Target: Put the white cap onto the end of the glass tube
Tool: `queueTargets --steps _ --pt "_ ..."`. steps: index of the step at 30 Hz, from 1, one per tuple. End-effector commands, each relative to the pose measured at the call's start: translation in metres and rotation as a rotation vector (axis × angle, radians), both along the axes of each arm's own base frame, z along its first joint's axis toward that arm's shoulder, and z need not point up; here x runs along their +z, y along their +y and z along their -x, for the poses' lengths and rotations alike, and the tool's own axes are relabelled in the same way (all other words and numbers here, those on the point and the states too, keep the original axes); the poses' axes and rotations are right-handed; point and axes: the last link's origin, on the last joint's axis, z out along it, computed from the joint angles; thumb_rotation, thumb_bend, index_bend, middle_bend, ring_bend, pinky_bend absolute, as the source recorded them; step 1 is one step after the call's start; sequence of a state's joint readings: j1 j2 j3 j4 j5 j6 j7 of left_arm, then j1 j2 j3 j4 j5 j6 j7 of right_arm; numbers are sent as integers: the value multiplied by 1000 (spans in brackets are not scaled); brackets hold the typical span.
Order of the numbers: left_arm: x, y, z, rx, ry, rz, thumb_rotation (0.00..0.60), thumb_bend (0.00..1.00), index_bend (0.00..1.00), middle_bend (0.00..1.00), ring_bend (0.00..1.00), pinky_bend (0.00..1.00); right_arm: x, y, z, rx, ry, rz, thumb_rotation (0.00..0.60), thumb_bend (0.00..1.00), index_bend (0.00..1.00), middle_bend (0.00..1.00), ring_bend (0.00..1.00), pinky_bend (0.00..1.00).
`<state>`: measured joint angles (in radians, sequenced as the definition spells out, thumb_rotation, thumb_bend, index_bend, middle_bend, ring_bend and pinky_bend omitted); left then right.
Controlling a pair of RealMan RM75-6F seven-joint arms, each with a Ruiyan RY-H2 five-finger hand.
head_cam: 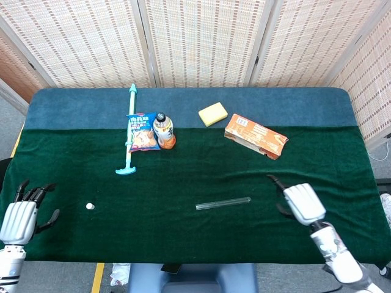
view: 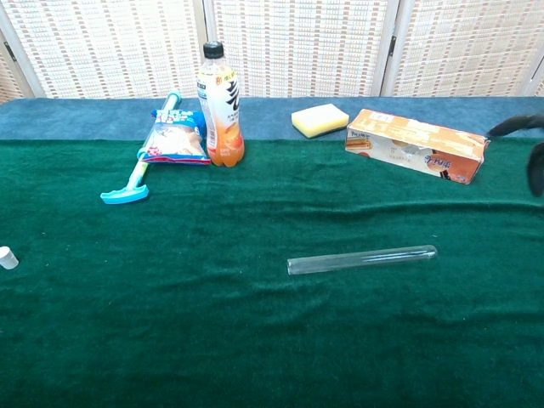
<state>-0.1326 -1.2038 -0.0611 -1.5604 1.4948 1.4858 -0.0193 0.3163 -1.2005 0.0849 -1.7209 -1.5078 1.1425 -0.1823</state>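
The glass tube (head_cam: 223,203) lies flat on the green cloth near the table's middle; the chest view shows the glass tube (view: 362,259) with its rounded end to the right. A small white cap (head_cam: 90,206) sits alone on the cloth at the left, and the same white cap (view: 7,257) shows at the chest view's left edge. My right hand (head_cam: 300,202) hovers open just right of the tube, fingers spread; dark fingertips (view: 515,127) enter the chest view at the right edge. Open and holding nothing, my left hand (head_cam: 21,215) stays at the table's front left corner, left of the cap.
At the back stand an orange drink bottle (head_cam: 163,130), a snack packet (head_cam: 142,132), a teal long-handled tool (head_cam: 129,131), a yellow sponge (head_cam: 212,113) and an orange box (head_cam: 255,135). The table's front edge (head_cam: 183,261) runs just below both hands.
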Motion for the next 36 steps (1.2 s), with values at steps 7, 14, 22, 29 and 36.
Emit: queueTargets --steps 7,14,22,29,36 --pt "0 -4 4 7 -5 4 600 398 236 333 281 66 -59 -17 -31 44 35 -122 600 397 314 858 1000 1000" --pt "-1 -4 8 14 -10 10 600 398 236 334 281 65 -91 -27 -48 29 7 -164 600 397 358 889 1000 1000" --pt "-1 -5 12 19 -12 13 600 397 237 333 281 64 -118 -33 -63 26 17 -212 600 397 379 894 1000 1000" --pt "-2 -6 15 24 -16 18 600 398 237 333 281 63 -131 -38 -68 18 34 -230 600 396 395 895 1000 1000" --pt "-2 -6 17 28 -16 18 600 398 236 334 282 62 -136 -43 -67 2 50 -230 600 397 404 895 1000 1000"
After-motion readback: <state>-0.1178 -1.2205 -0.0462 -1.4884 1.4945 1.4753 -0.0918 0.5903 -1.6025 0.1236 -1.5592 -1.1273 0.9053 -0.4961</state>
